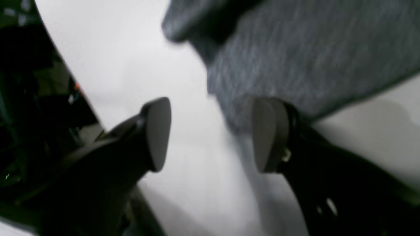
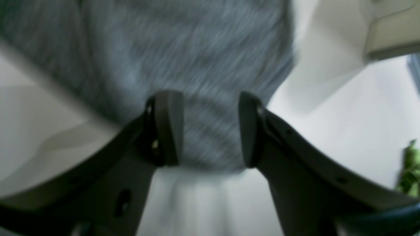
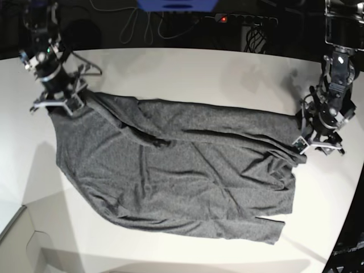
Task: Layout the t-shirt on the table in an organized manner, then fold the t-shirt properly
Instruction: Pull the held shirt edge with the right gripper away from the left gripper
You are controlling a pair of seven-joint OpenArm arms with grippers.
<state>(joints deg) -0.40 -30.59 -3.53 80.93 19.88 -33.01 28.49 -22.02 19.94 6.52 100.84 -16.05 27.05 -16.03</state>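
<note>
Spread left fingers point(image 1: 157, 134) flank bare table point(image 1: 131, 59) — right fingers point(image 2: 170, 127) straddle the t-shirt point(image 2: 197, 59) edge, unclamped.

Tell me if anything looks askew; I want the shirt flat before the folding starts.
Yes. The t-shirt lies skewed on the table, with a ridge of bunched folds running across its upper part and wrinkles near the left gripper. One corner lies beneath the right gripper.
</note>
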